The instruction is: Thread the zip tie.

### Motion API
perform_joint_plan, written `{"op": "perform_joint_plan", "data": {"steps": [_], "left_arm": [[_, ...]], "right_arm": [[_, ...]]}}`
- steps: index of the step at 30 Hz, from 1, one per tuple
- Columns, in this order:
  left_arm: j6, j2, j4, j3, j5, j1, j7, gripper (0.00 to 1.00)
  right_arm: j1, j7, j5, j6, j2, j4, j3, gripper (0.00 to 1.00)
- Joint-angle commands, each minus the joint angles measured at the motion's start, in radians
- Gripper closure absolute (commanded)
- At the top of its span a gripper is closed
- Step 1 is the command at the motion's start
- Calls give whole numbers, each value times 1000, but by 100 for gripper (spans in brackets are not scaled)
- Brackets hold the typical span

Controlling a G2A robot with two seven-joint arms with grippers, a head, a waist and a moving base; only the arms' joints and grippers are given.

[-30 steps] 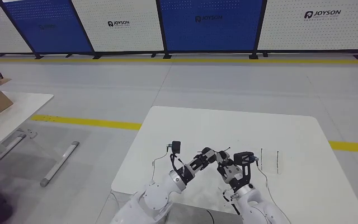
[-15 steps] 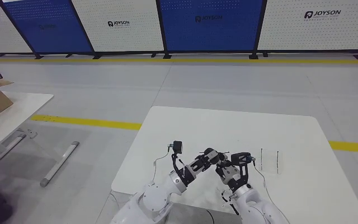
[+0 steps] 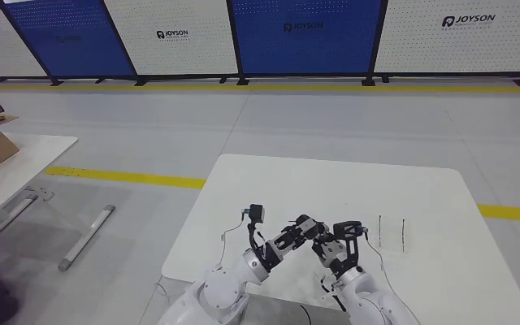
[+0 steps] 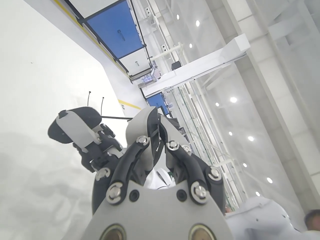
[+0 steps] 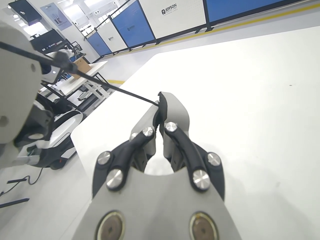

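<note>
A black zip tie [image 5: 112, 85] hangs stretched in the air between both grippers, well above the white table [image 3: 325, 179] near its front edge. My right gripper [image 5: 159, 104] is shut on one end of the strand. From there the strand runs to the tie's head [image 5: 61, 61] beside a finger of my left gripper [image 5: 15, 76]. In the left wrist view my left gripper [image 4: 155, 116] is shut, with the zip tie [image 4: 116, 117] reaching its fingertips from the right gripper [image 4: 75, 126]. From above, the left gripper [image 3: 309, 226] and right gripper [image 3: 335, 236] almost touch.
Two spare black zip ties [image 3: 380, 230] [image 3: 404, 231] lie side by side on the table to the right of the arms; they are the spare ties [image 4: 88, 98] in the left wrist view too. Bare tabletop extends behind and to the right.
The right gripper has shifted slightly left, closer to the left gripper. Both stay shut on the tie.
</note>
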Motion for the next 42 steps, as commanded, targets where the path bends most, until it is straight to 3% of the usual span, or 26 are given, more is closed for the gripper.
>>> {"op": "perform_joint_plan", "data": {"steps": [1,7,9,13,17,24,32,37,42], "left_arm": [[-4,1,-6,-2,2,5,-1,100],[-5,3,-7,-9,10,10,12,100],[6,1,5,-11,39,6,48,100],[13,-2,11,-8,22,5,85,100],[3,-1,12,-31,-7,17,106,100],[15,2,37,-74,-37,30,130,100],[24,1,76,-94,-69,33,147,100],[28,-1,85,-90,-67,32,157,100],[28,-2,84,-89,-68,32,162,100]], "right_arm": [[3,0,0,2,0,4,-2,100],[6,-2,7,3,-1,12,-7,100],[4,-12,17,0,-1,8,-5,0],[-17,-51,40,3,2,-16,20,0],[-74,-125,124,-25,9,-71,89,0],[-168,-218,400,-129,24,-138,267,0],[-229,-284,627,-177,33,-132,447,0],[-250,-309,719,-196,33,-116,508,0],[-250,-309,719,-196,33,-116,508,0]]}}
